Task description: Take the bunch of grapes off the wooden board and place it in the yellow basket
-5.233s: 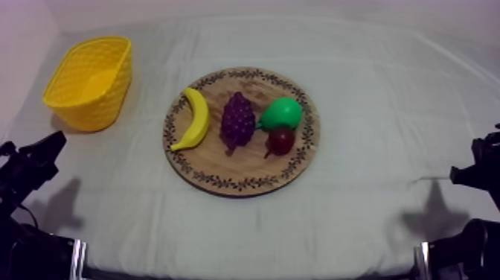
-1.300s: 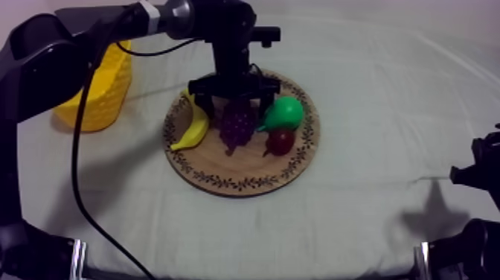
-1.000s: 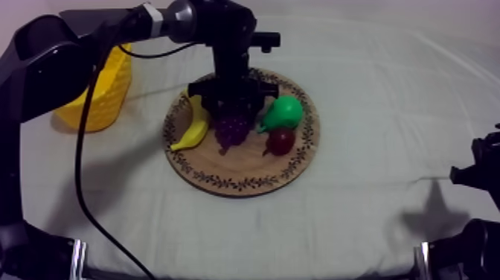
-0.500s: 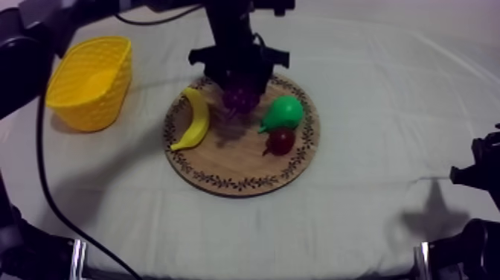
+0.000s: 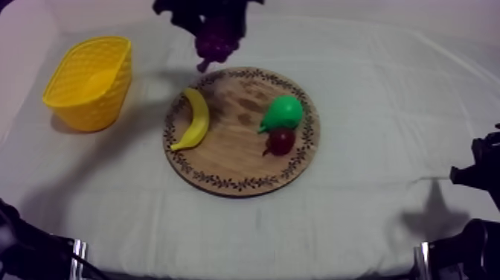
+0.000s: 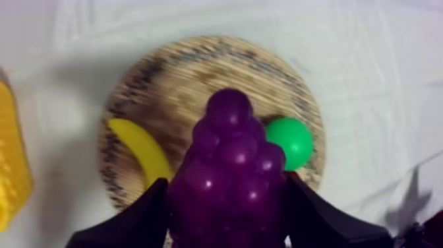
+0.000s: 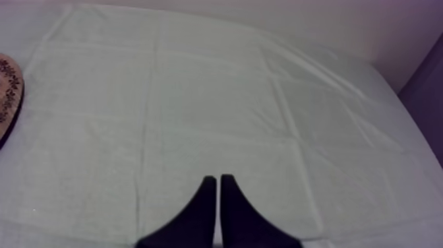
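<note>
The purple bunch of grapes (image 5: 214, 42) hangs in the air above the far rim of the round wooden board (image 5: 231, 164), with my left gripper (image 5: 209, 22) shut on it from above. In the left wrist view the grapes (image 6: 231, 171) sit between my two black fingers (image 6: 142, 221), high over the board (image 6: 217, 62). The yellow basket (image 5: 89, 80) stands at the far left, apart from the grapes; its rim (image 6: 12, 165) shows beside the board. My right gripper (image 7: 216, 194) rests shut over bare cloth, low at the right side of the table (image 5: 480, 167).
On the board lie a banana (image 5: 194, 119), a green pear (image 5: 281, 113) and a small red fruit (image 5: 280, 140). The banana (image 6: 142, 152) and pear (image 6: 291, 142) lie below the grapes. The board's rim (image 7: 8, 86) lies far left of my right gripper.
My left gripper closed on the grapes and lifted them off the board, rising and drifting toward the far left. The spot between banana and pear is now bare. The right arm has not moved.
</note>
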`<move>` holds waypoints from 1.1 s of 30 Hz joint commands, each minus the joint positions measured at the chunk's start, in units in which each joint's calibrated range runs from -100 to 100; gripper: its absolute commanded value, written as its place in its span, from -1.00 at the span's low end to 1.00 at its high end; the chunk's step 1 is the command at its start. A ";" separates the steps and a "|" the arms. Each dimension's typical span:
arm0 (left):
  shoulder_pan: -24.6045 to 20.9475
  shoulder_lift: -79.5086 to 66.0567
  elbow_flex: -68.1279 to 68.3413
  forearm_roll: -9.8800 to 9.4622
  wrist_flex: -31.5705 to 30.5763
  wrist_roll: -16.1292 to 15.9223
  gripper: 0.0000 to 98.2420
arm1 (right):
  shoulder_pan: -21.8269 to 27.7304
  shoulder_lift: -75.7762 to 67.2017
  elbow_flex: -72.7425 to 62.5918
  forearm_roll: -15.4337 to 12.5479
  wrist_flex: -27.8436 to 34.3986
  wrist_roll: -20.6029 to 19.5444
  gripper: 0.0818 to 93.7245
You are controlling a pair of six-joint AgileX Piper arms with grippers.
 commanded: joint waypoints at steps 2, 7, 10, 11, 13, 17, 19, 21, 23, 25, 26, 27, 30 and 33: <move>-3.87 -0.90 1.76 -0.78 -0.02 -1.11 -0.01 | 0.00 -0.02 -0.05 -0.01 -0.03 -0.01 -0.99; -9.87 -2.11 4.35 -2.09 0.00 -3.01 -0.01 | 0.00 -0.02 -0.05 -0.01 -0.03 -0.01 -0.99; -13.55 -2.61 5.58 -2.62 0.00 -4.18 -0.01 | 0.00 -0.02 -0.05 -0.01 -0.03 -0.01 -0.99; -14.74 -2.73 5.95 -2.80 0.00 -4.53 -0.01 | 0.00 -0.02 -0.05 -0.01 -0.03 -0.01 -0.99; -17.08 -2.99 6.62 -3.16 -0.03 -5.24 -0.01 | 0.00 -0.02 -0.05 -0.01 -0.03 -0.01 -0.99; -21.27 -3.47 7.51 -3.86 -0.07 -6.59 -0.01 | 0.00 -0.02 -0.05 -0.01 -0.03 -0.01 -0.99; -23.15 -3.73 7.75 -4.15 -0.08 -7.15 -0.01 | 0.00 -0.02 -0.05 -0.01 -0.03 -0.01 -0.99; -24.80 -3.99 8.02 -4.30 -0.08 -7.67 0.00 | 0.00 -0.02 -0.05 -0.01 -0.03 -0.01 -0.99; -26.13 -4.23 8.41 -4.38 -0.08 -8.05 0.00 | 0.00 -0.02 -0.05 -0.01 -0.03 -0.01 -0.99; -27.13 -4.33 8.98 -4.49 -0.15 -8.36 0.00 | 0.00 -0.02 -0.05 -0.01 -0.03 -0.01 -0.99; -27.48 -4.33 9.33 -4.55 -0.22 -8.47 0.00 | 0.00 -0.02 -0.05 -0.01 -0.03 -0.01 -0.99; -27.80 -4.27 9.75 -4.59 -0.38 -8.56 0.00 | 0.00 -0.02 -0.05 -0.01 -0.03 -0.01 -0.99; -28.33 -3.74 11.20 -4.64 -1.15 -8.70 0.00 | 0.00 -0.02 -0.05 -0.01 -0.03 -0.01 -0.99; -28.51 -2.50 12.96 -4.54 -2.28 -8.67 0.00 | 0.00 -0.02 -0.05 -0.01 -0.03 -0.01 -0.99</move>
